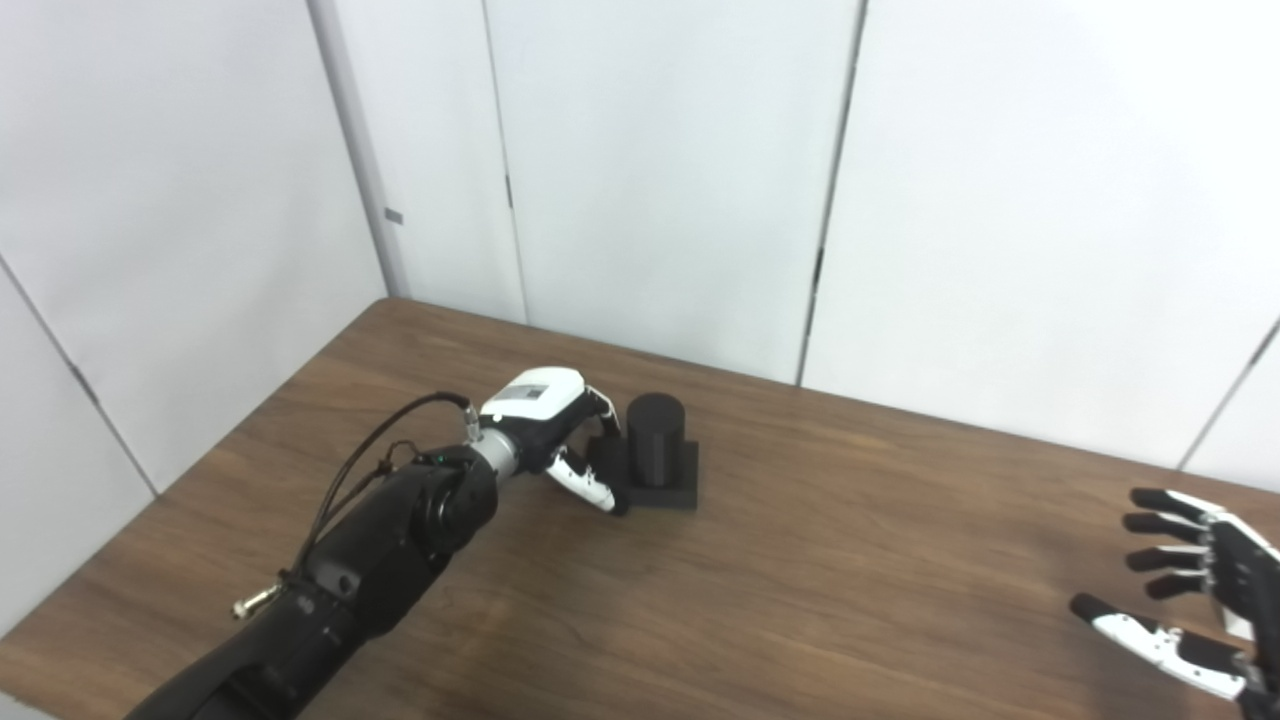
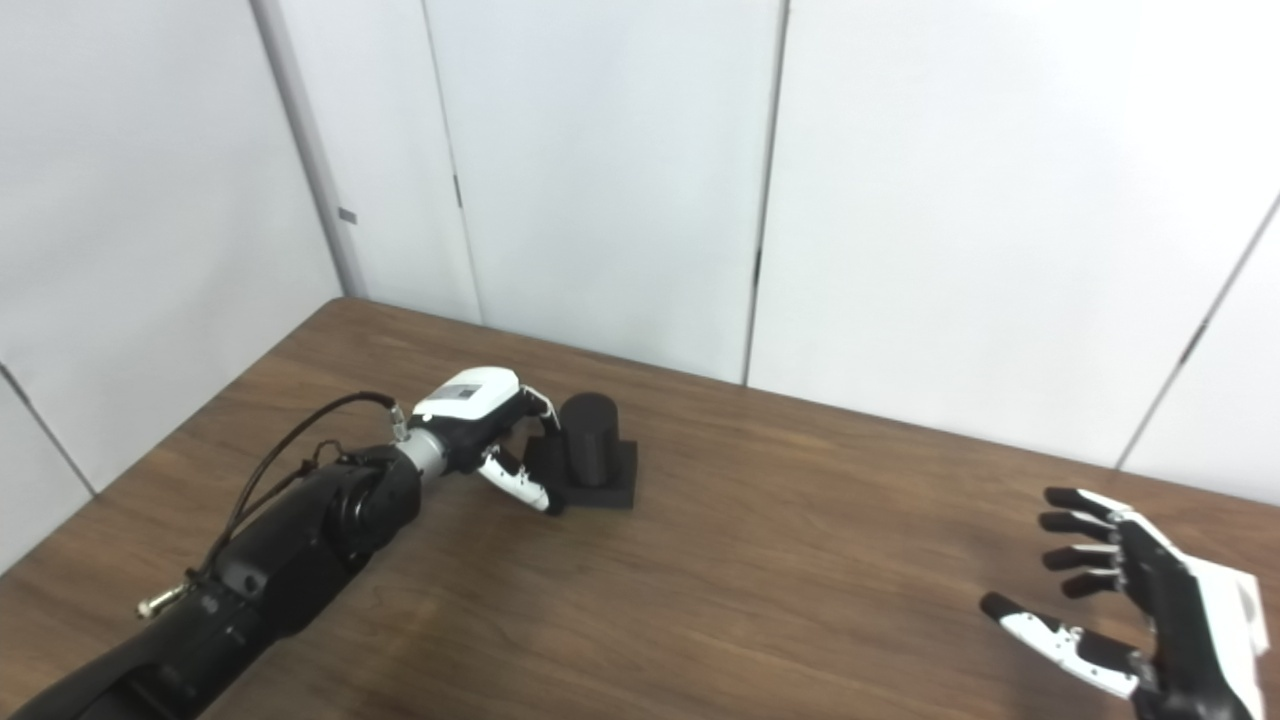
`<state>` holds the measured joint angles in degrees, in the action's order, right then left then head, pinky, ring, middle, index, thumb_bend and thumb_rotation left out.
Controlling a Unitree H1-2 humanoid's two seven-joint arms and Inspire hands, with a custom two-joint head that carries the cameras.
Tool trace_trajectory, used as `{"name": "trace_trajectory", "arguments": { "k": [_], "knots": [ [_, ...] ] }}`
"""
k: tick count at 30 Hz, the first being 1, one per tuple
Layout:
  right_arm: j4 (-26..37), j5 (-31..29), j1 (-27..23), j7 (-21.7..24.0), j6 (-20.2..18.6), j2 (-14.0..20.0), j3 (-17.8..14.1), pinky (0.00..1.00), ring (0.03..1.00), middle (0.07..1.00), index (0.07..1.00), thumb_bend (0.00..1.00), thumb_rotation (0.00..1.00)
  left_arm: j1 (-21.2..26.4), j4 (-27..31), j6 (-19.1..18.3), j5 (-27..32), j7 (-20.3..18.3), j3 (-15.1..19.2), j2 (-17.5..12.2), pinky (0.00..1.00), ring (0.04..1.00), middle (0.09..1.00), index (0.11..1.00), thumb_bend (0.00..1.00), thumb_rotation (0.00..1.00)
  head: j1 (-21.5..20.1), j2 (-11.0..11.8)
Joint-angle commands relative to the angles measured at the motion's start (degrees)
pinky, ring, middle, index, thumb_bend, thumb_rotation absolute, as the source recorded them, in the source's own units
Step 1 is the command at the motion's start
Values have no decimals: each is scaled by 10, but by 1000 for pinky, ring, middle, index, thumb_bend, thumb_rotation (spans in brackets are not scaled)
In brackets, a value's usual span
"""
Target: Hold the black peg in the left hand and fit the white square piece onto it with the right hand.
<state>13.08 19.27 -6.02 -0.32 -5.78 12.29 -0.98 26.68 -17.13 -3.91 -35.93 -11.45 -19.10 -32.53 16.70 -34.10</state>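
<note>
From the left eye view, the left robot hand reaches across the bench, fingers curled at the black peg, touching its base; a firm grip isn't clear. From the right eye view, the right robot hand hovers empty, fingers spread.

You have a brown wood-grain table filling the lower view; behind it stand white wall panels with dark vertical seams; a grey post rises at the left corner.
</note>
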Motion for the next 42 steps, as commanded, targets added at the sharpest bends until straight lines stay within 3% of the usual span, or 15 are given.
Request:
{"name": "trace_trajectory", "arguments": {
  "k": [1, 12, 19, 25, 31, 42],
  "knots": [
    [4, -6, -21, -8, 33, 6, -5, 513, 612, 711, 747, 563, 0, -5, 21, 25, 8, -25, -18, 16, 713, 842, 812, 490, 523, 69, -10, -4],
    [-69, -8, -29, -30, 106, 10, -7, 505, 595, 708, 744, 591, 0, -18, 61, 65, -2, -40, -57, 27, 707, 837, 808, 491, 523, 67, -74, -26],
    [-68, 0, -30, -33, 99, 2, -4, 507, 611, 713, 754, 582, 0, -32, 81, 76, -13, -60, -87, 40, 727, 846, 806, 492, 523, 67, -108, -41],
    [-79, 7, -35, -38, 111, 2, 0, 505, 602, 710, 750, 581, 0, -45, 96, 87, -22, -65, -105, 52, 652, 810, 803, 491, 523, 66, -120, -47],
    [-88, 3, -38, -38, 119, 2, 3, 498, 590, 708, 751, 578, 0, -44, 87, 100, -25, -62, -122, 70, 656, 808, 803, 491, 523, 66, -128, -51],
    [-53, 7, -30, -24, 87, 10, 1, 522, 613, 717, 755, 578, 0, -23, 54, 107, -84, -66, -180, 92, 673, 827, 819, 493, 523, 69, -164, -55]
  ]
}}
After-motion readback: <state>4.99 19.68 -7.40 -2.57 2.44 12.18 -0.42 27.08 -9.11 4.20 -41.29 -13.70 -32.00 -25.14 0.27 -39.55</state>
